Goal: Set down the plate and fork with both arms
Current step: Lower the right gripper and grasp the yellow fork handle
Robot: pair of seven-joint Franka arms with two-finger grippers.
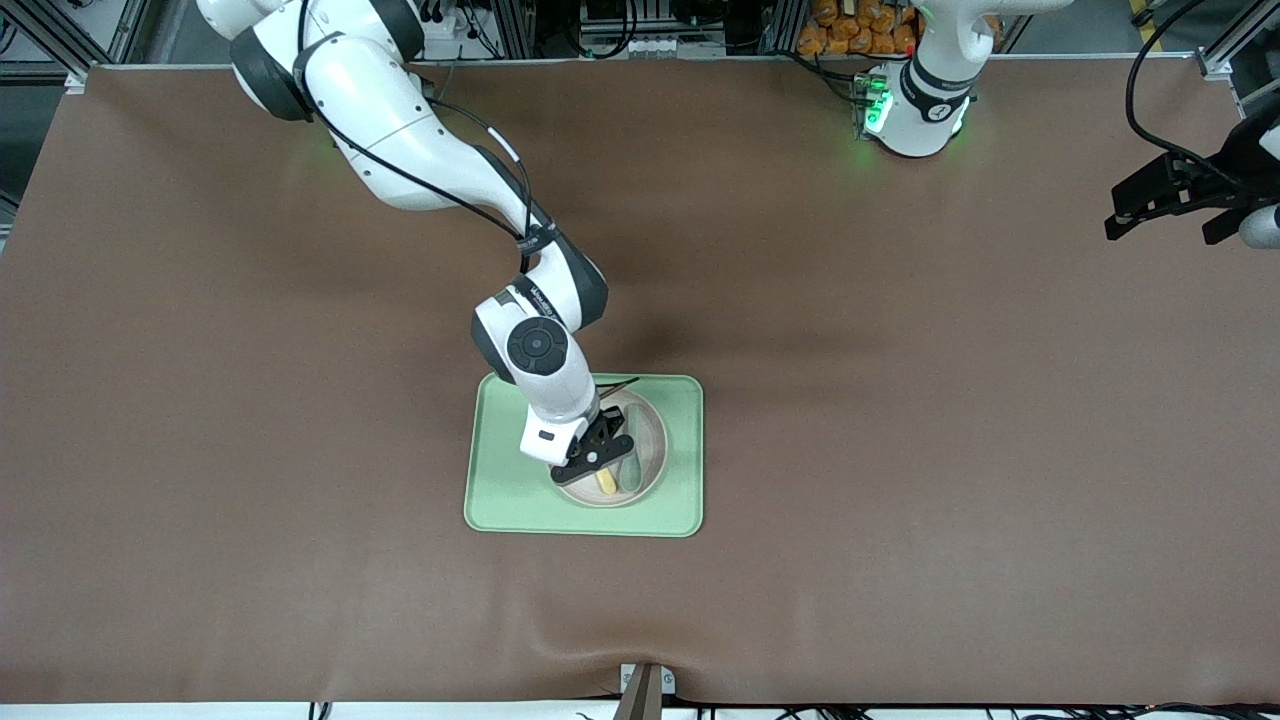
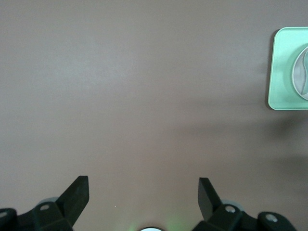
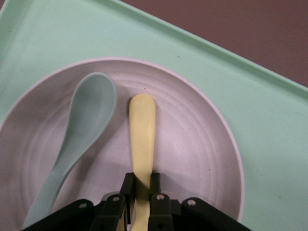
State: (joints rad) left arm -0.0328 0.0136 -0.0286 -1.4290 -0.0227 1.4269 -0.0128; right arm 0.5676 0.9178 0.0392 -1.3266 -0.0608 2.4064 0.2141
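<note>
The off-white plate (image 1: 652, 428) sits on the light-green tray (image 1: 500, 480) near the table's middle. The pale-yellow fork (image 1: 606, 482) lies in the plate beside a grey-green spoon (image 1: 632, 470). My right gripper (image 1: 598, 456) is down in the plate. In the right wrist view the fork (image 3: 142, 125) runs between the fingertips of the right gripper (image 3: 141, 185), which are closed on its sides, with the spoon (image 3: 91, 110) alongside on the plate (image 3: 192, 144). My left gripper (image 1: 1165, 210) waits, open and empty, over bare table at the left arm's end; it is also in the left wrist view (image 2: 143, 192).
The brown mat covers the whole table. The tray's rim (image 3: 269, 144) surrounds the plate loosely. The left wrist view shows a tray corner (image 2: 284, 62) and the plate's edge (image 2: 301, 72) farther off. Cables and frames line the edge by the bases.
</note>
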